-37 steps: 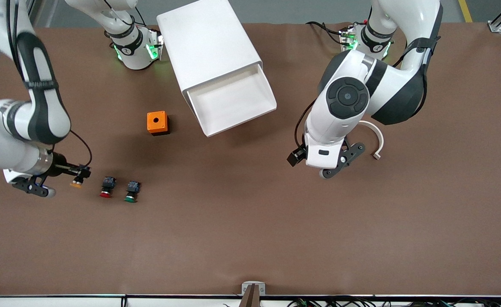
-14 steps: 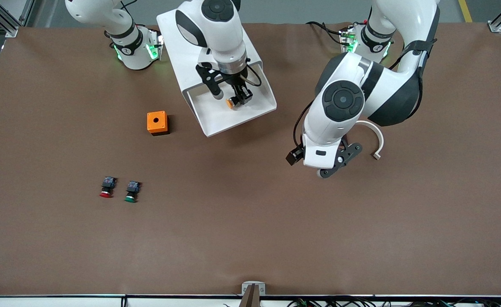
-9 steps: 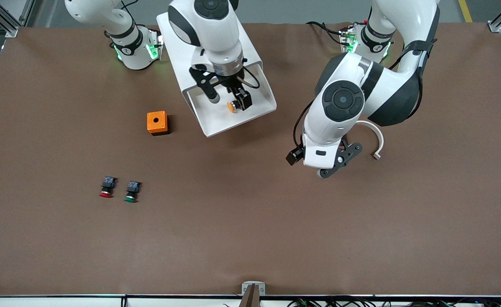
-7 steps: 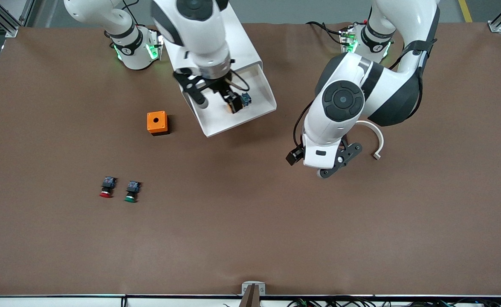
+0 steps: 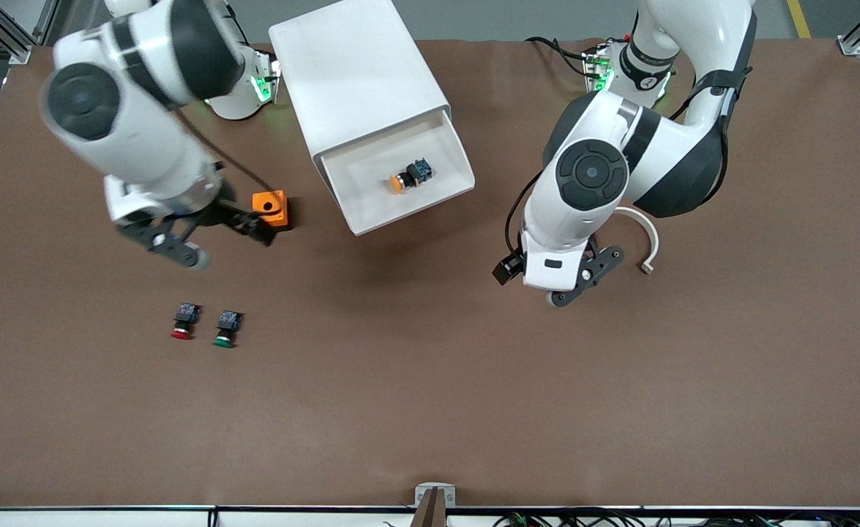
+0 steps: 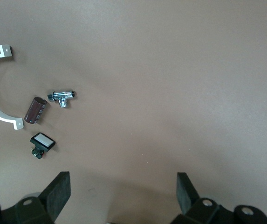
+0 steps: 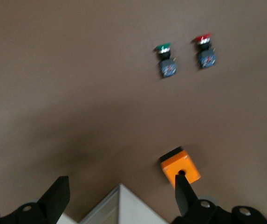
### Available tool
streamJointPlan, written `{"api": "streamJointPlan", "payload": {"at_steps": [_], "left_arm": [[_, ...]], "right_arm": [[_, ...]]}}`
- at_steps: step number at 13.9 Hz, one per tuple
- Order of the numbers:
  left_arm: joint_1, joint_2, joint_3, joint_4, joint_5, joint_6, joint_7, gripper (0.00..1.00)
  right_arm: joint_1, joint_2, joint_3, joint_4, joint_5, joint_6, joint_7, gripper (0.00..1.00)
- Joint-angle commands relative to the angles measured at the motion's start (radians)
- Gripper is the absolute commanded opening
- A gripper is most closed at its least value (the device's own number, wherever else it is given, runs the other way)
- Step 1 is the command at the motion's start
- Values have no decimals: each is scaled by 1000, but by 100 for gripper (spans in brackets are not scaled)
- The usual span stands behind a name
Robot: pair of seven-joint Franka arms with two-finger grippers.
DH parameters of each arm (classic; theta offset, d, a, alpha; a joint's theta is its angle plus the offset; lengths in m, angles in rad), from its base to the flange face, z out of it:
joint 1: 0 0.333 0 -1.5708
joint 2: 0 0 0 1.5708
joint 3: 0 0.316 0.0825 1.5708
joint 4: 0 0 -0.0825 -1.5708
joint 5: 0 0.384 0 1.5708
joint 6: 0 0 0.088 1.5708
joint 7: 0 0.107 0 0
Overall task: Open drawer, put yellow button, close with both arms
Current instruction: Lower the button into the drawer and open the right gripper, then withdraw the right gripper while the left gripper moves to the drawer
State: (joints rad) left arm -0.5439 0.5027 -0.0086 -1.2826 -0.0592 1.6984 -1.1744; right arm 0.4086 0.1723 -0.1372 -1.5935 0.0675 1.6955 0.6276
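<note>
Inside the open drawer (image 5: 430,192) you have one yellow button (image 5: 409,176), alone. On the table you can count one orange cube (image 5: 269,208) and two more buttons, red (image 5: 183,321) and green (image 5: 226,328). Right gripper (image 5: 226,236), empty and wide, hangs over the table by the cube; left gripper (image 5: 583,279), also wide, waits over bare table. Only your left wrist view shows a chrome fitting (image 6: 62,96), brown cylinder (image 6: 35,110) and white-topped switch (image 6: 42,143).

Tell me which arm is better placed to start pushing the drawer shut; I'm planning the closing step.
Probably left. The right gripper, open, hangs beside the orange cube. The left gripper, open, waits over bare table, in front of the open drawer holding the yellow button.
</note>
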Motion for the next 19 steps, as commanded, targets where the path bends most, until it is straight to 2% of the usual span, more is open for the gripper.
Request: {"api": "streamJointPlan", "payload": {"at_steps": [1,5,7,15,17,19], "left_arm": [[-1,-9,-2,5,19,-6,7,100],[-4,-6,-2,5,19,4,7,100],[-11,13,-4,5,16,15,7,100],[-114,92,-5,5,7,168,-7,100],[-154,121,-5,5,12,213,-83,100],[-186,145,-4,5,18,251,-138,100]], "right_arm": [[-126,-10,22,4,-11,-19,-258,100],[-295,-27,22,6,-60,-30,-584,100],[-350,-36,24,21,-60,-69,-617,100],[-373,-27,25,89,-93,-112,-615,100],[-370,-22,30,144,-138,-146,-615,100],[-370,-22,30,150,-127,-146,-611,100]]}}
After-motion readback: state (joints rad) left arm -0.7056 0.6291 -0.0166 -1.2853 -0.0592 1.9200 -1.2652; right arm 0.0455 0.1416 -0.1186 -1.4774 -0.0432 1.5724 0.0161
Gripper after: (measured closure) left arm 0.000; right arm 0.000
